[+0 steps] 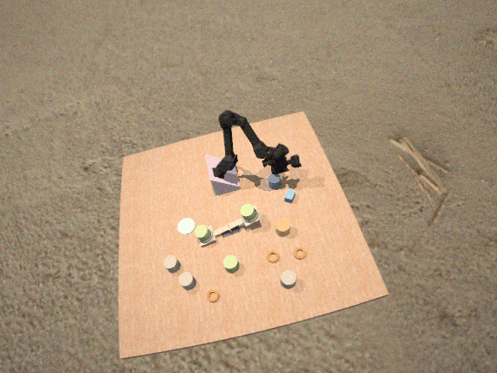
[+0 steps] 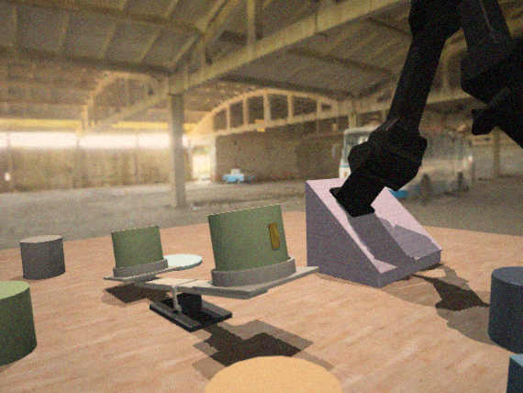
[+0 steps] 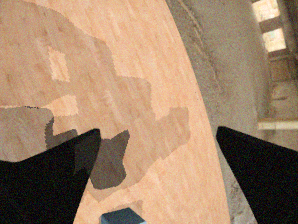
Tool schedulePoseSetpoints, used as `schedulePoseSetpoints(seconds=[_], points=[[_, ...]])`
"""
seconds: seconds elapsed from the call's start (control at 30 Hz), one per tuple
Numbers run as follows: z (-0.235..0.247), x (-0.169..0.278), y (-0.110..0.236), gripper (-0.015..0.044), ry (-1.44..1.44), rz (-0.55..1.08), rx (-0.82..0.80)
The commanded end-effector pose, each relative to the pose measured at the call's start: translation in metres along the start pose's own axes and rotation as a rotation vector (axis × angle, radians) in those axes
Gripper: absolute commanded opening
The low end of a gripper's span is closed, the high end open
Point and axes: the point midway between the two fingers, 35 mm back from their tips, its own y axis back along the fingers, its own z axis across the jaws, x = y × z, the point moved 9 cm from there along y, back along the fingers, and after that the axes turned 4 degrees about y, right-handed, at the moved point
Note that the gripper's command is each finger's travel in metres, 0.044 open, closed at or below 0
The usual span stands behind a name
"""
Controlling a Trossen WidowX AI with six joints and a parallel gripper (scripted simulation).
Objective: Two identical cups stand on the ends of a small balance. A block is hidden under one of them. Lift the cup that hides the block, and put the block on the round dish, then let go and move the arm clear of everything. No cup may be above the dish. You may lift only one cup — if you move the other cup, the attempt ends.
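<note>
I count 2 green cups [image 1: 248, 212] on 1 balance [image 1: 229, 227], 1 dish [image 1: 186, 226]; gripper [image 1: 291, 162] fully open, empty.

The exterior view cuts off the orange cylinder [image 2: 272, 374], a green cylinder [image 2: 16, 321] and the arm's upper links.
</note>
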Motion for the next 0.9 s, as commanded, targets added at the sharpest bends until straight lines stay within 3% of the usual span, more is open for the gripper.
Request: schedulePoseSetpoints(seconds=[0.0,0.87], points=[[0.0,0.022,0.007,0.044,-0.063,0.089,-0.032],[0.025,0.128,0.1,0.044,-0.607,0.609,-0.084]])
